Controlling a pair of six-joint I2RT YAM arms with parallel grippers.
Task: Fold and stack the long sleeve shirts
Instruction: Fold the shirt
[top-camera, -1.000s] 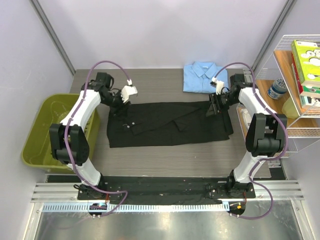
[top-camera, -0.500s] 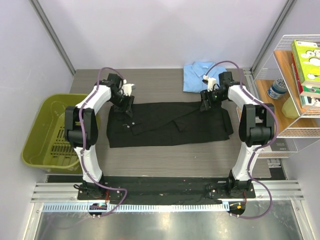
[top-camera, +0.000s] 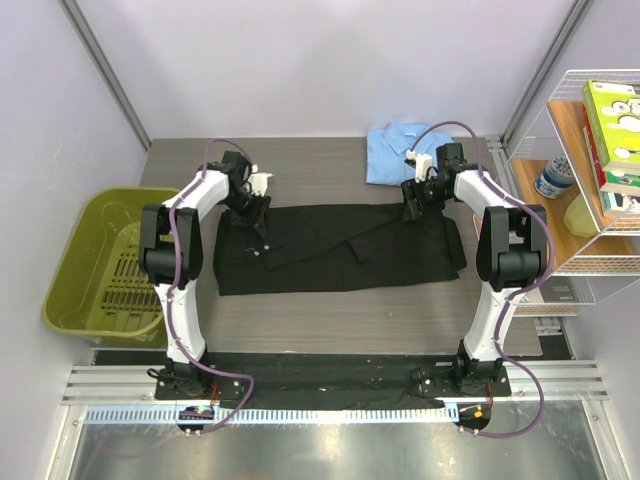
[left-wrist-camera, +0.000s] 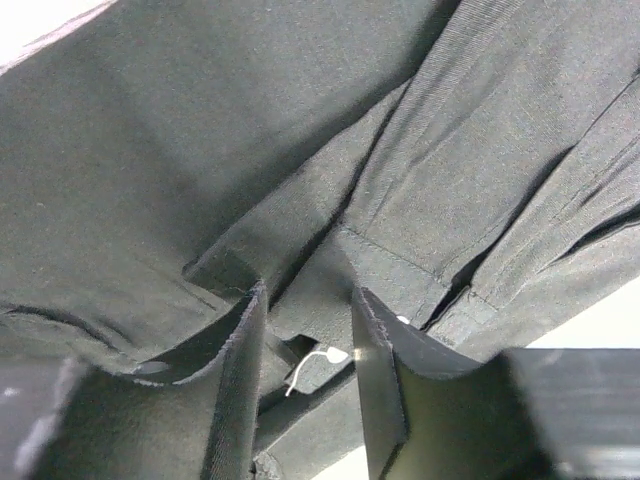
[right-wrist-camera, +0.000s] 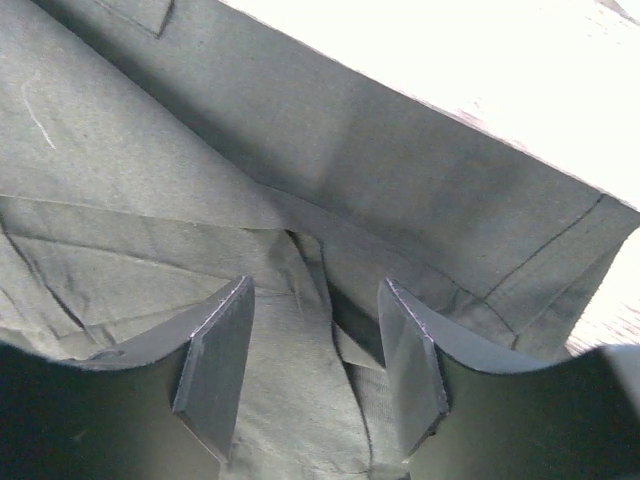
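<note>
Black shirt (top-camera: 340, 250) lies spread flat on the desk (top-camera: 330, 310); the folded blue shirt (top-camera: 395, 155) sits just beyond its far right corner. The left pincer (top-camera: 262, 213) and right pincer (top-camera: 409, 210) have dropped onto its far edge, both open astride cloth folds, probably ready to pinch for a fold.

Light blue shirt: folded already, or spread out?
Folded. The light blue shirt lies as a compact rectangle, collar on top, no sleeves showing.

A spread shirt (top-camera: 340, 250) lies across the middle of the counter (top-camera: 330, 310), with a folded shirt (top-camera: 395, 155) behind its right end at the far edge. A bin (top-camera: 80, 260) sits left of the counter, a wire shelf (top-camera: 590, 200) right.
</note>
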